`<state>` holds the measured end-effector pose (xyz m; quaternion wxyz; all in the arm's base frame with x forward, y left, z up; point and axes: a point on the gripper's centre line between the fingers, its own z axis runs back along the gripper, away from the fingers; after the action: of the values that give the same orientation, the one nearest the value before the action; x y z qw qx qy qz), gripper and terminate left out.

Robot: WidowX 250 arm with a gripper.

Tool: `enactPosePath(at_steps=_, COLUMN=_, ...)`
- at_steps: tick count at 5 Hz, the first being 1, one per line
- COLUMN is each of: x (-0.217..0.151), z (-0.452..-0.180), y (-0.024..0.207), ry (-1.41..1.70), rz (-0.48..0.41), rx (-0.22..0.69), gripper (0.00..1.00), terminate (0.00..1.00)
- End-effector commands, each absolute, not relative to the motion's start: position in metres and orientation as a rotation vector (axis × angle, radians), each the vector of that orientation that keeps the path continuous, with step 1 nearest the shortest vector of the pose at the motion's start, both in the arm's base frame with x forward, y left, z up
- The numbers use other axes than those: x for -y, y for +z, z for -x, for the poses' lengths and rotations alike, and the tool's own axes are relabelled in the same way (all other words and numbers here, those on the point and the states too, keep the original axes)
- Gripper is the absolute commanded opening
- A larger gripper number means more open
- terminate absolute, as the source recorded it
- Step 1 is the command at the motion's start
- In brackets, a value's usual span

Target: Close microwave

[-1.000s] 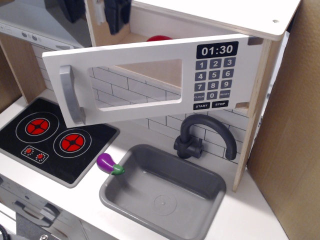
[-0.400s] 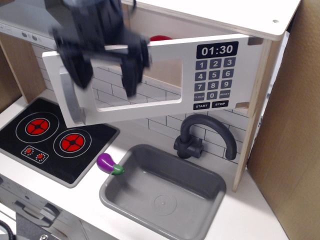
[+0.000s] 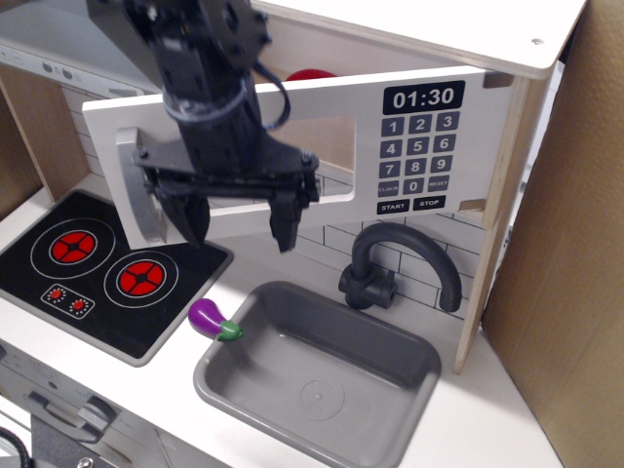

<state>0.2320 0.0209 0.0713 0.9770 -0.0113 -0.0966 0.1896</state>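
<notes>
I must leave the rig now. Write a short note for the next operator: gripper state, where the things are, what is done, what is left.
Gripper: open, empty, fingers pointing down, in front of the microwave door, right of its grey handle. Whether it touches the door cannot be told.
Microwave: door swung out, hinged at the right by the keypad; something red shows inside.
Eggplant lies between the stovetop and the sink.
Done: nothing; the door is not closed.
Left: push the door's left side back until shut.

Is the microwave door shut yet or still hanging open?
Open. The microwave door swings out from the cabinet on its handle side, with a gap behind its top edge. The open gripper hangs in front.
</notes>
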Motion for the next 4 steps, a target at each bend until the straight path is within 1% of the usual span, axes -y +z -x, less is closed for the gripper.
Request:
enactPosePath(at_steps=1, x=-0.046, z=-0.259, y=0.056, ry=0.424, rz=-0.018, rx=0.287, gripper=1.00, terminate=0.00)
enactPosePath(at_steps=2, x=-0.057, z=-0.271, y=0.056, ry=0.405, rz=-0.049, rx=0.358, gripper=1.00, terminate=0.00)
enactPosePath(at_steps=3, x=-0.067, z=-0.284, y=0.062, ry=0.391, rz=-0.049, rx=0.403, gripper=1.00, terminate=0.00)
enactPosePath(at_steps=4, x=-0.075, z=-0.300, y=0.065, ry=0.343, rz=-0.033, rx=0.425, gripper=1.00, terminate=0.00)
